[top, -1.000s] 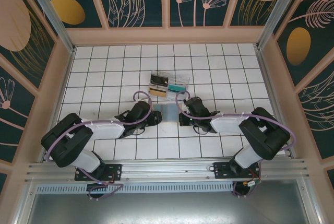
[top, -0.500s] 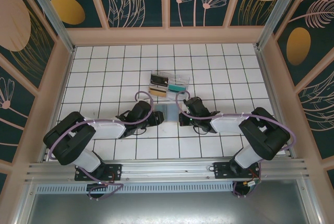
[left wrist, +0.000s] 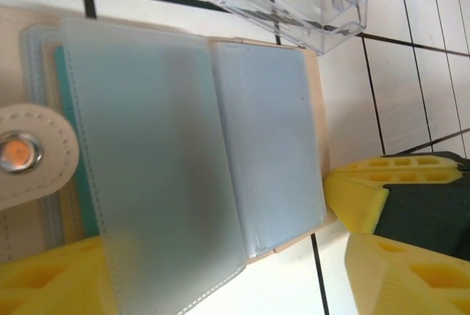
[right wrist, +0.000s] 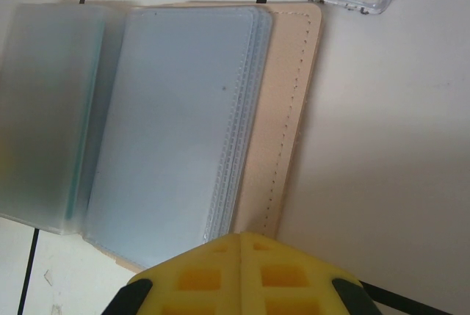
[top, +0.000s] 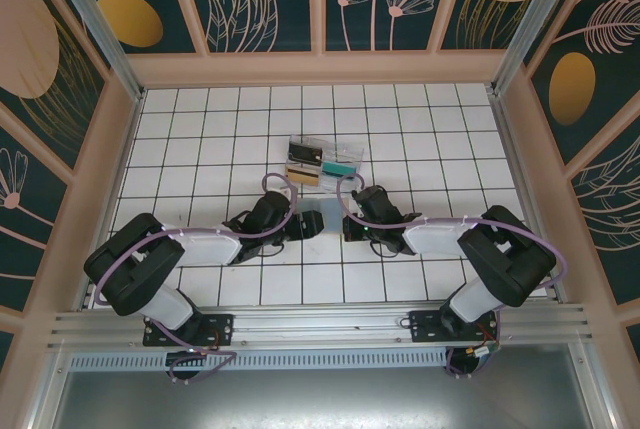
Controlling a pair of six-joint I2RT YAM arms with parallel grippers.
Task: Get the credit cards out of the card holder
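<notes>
Card holder [left wrist: 183, 153] lies open on white tiled table [top: 200, 129], between grippers, just beside clear compartment tray [top: 322, 159]. Tan stitched cover, frosted blue-grey sleeves, teal edge inside, snap tab [left wrist: 33, 155]. Right gripper [right wrist: 239, 252]: fingers pressed together at cover's edge. Left gripper [top: 300, 224]: fingers wide apart.

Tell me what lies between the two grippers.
The open card holder lies between the left gripper and the right gripper, clearest in the top view.

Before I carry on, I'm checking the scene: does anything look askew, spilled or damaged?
Nothing spilled or damaged. The card holder lies open, but one frosted sleeve stands lifted off the others instead of lying flat.
</notes>
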